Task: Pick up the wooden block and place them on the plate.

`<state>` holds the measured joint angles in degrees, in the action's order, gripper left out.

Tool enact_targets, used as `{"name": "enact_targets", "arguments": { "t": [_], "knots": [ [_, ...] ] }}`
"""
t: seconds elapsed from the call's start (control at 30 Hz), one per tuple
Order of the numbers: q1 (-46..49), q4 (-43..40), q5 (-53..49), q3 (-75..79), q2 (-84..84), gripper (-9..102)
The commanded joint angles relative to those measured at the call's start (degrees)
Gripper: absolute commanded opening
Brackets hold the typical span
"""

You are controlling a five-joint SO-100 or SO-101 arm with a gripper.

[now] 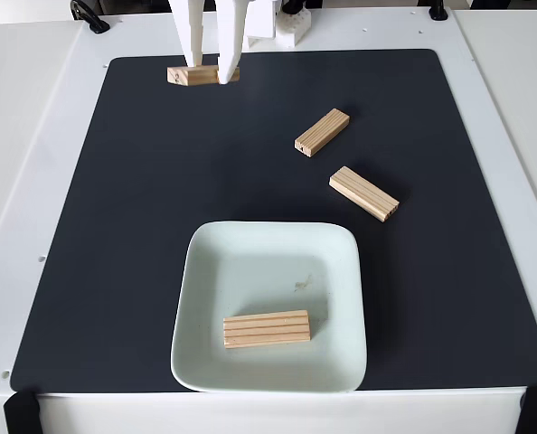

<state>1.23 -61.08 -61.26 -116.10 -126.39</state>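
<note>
Fixed view | gripper point(212, 74) closed on far wooden block point(202, 75) at mat point(142, 226) edge | step: lifting | next: carry to plate point(201, 271)

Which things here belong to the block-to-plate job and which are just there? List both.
Job:
- plate, one wooden block already on it
- block at the gripper, top of the mat
- two loose blocks

Just there:
- black mat
- white table
</note>
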Motion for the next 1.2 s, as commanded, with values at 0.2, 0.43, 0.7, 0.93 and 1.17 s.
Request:
{"name": "enact_targets", "arguments": {
  "t": [0.2, 0.43, 0.7, 0.93, 1.17],
  "knots": [
    [-8.8, 0.5, 41.7, 27.9, 18.2, 0],
    [-9.1, 0.5, 54.8, 47.7, 44.0, 0],
    [-8.7, 0.5, 60.4, 78.8, 71.8, 0],
    [-10.6, 0.5, 61.2, 97.8, 85.3, 0],
    [-12.7, 1.4, 61.6, 99.1, 86.1, 0]
  ]
}}
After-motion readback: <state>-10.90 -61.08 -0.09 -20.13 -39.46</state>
